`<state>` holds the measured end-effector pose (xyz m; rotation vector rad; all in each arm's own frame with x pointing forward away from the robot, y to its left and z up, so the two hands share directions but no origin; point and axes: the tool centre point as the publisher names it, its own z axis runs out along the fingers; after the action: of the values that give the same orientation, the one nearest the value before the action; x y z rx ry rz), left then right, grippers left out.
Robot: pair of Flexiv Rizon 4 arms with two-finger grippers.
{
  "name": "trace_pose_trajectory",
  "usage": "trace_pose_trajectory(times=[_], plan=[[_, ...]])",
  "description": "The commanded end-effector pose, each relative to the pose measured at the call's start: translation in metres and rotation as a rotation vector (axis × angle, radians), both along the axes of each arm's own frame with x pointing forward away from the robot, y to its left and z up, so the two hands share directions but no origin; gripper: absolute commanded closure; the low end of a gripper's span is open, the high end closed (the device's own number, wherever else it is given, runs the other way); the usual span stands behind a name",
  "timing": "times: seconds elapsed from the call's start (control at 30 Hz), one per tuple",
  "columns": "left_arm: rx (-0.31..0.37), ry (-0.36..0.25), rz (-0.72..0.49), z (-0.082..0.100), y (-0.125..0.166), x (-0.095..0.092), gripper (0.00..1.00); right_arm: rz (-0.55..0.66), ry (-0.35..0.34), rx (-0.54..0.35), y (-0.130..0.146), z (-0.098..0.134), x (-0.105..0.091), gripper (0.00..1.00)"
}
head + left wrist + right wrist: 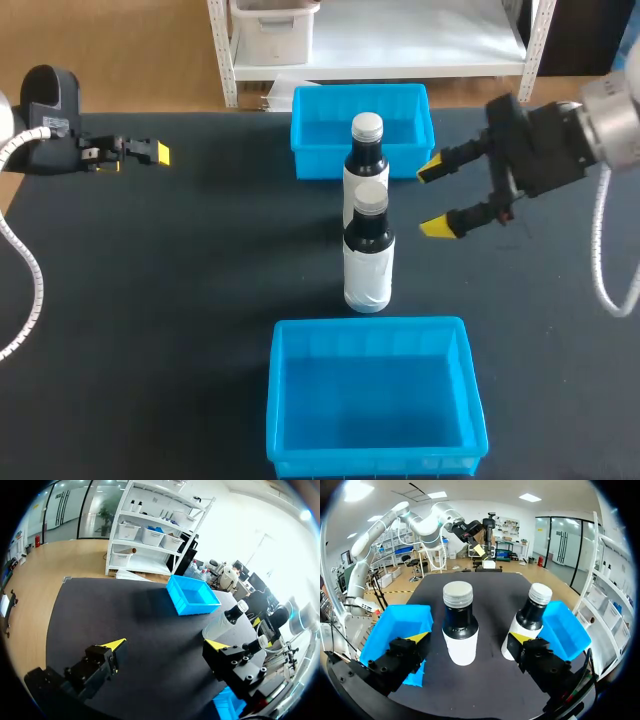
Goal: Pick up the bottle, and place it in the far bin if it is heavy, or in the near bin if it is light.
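Note:
Two dark bottles with white labels and silver caps stand upright mid-table, one behind the other: the far bottle (366,160) (530,620) and the near bottle (368,252) (460,626). My right gripper (436,199) (469,639) is open just to their right, fingers pointing at them and touching neither. In the right wrist view the near bottle stands ahead between the fingers, and the far one ahead of one finger. My left gripper (152,153) (165,645) hangs open and empty at the far left. From there both bottles (223,623) show ahead, one partly behind a finger.
The far blue bin (316,135) (566,628) (192,596) stands behind the bottles at the table's back edge. The near blue bin (372,336) (394,630) sits in front of them. Both hold nothing. Dark tabletop spreads to either side.

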<state>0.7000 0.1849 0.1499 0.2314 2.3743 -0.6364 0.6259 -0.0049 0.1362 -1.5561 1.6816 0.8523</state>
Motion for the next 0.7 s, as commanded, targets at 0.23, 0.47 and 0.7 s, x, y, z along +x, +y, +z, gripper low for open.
trace_pose_trajectory(times=[0.23, 0.47, 0.7], plan=[[0.0, 0.0, 0.0, 0.0, 0.0, 0.0, 0.0, 0.06, 0.026, 0.023, 0.036, -0.011, 0.003, 0.0], [0.0, 0.0, 0.0, 0.0, 0.0, 0.0, 0.0, 0.075, 0.04, 0.038, 0.05, -0.015, -0.006, 0.0], [0.0, 0.0, 0.0, 0.0, 0.0, 0.0, 0.0, 0.066, 0.047, 0.053, 0.059, -0.016, -0.009, 0.0]])
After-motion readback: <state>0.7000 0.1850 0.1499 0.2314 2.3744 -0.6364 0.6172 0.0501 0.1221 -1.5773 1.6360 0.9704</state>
